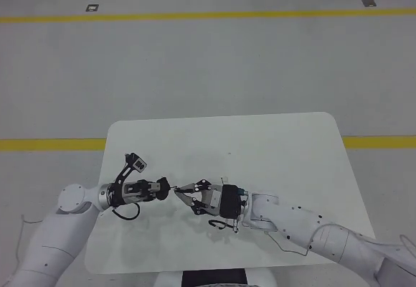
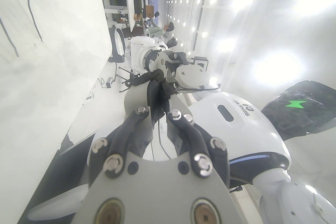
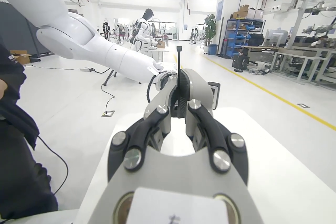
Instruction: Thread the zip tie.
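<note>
Two grippers meet tip to tip above the tabletop [image 1: 287, 143], at 9 o'clock from its centre. The right gripper [image 3: 179, 93] has its jaws pinching the black zip tie [image 3: 179, 57], whose head stands clear beyond their tips. The left gripper [image 2: 157, 96] has its jaws pressed together; what they hold is hidden.

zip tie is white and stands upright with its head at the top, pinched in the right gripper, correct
One thing is wrong: the zip tie is black, not white. The right wrist view shows it. The rest holds: it stands upright with its head at the top, pinched in the right gripper.
</note>
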Controlling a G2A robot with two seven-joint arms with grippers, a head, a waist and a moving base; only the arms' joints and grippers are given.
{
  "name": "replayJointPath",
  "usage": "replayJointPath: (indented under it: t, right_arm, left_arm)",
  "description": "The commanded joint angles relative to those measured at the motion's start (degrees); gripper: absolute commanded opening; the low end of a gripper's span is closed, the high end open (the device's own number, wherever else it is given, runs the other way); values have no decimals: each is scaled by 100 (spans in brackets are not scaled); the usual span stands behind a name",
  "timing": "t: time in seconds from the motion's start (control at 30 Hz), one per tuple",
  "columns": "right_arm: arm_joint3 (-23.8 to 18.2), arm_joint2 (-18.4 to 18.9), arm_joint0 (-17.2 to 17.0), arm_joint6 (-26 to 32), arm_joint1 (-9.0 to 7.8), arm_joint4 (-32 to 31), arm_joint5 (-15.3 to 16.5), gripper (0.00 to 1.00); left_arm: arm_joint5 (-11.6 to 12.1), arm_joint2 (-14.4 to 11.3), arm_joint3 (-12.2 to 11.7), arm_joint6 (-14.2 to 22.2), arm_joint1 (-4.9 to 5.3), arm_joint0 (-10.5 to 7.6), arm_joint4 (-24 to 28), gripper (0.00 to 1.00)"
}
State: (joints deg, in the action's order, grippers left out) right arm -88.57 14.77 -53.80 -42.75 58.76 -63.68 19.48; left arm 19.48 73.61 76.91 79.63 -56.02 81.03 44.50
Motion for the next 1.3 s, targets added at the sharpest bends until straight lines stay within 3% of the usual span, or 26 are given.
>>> replayJointPath:
  t: [0.0, 0.23, 0.4, 0.6, 1.03, 1.27]
  right_arm:
    - [-6, 5, -3, 12, -2, 3, 0, 0]
    - [-6, 5, -3, 12, -2, 3, 0, 0]
    - [-67, 111, -94, 124, 6, -91, 0, 0]
    - [-63, 152, -122, 165, -1, -242, 0, 0]
    - [-65, 139, -110, -29, -3, -263, 0, 0]
    - [-94, 274, -252, 233, 18, -412, 0, 0]
  left_arm:
    - [0, 0, 0, 0, 0, 0, 0, 0]
    - [-12, -7, 9, -35, -2, 2, -7, 0]
    - [-210, -105, 172, 1, 17, 24, 29, 0]
    - [-268, -270, 316, 1, 197, 12, -96, 0]
    - [-12, -612, 260, 1, 545, -100, 178, 0]
    - [-12, -612, 260, 1, 545, -100, 178, 0]
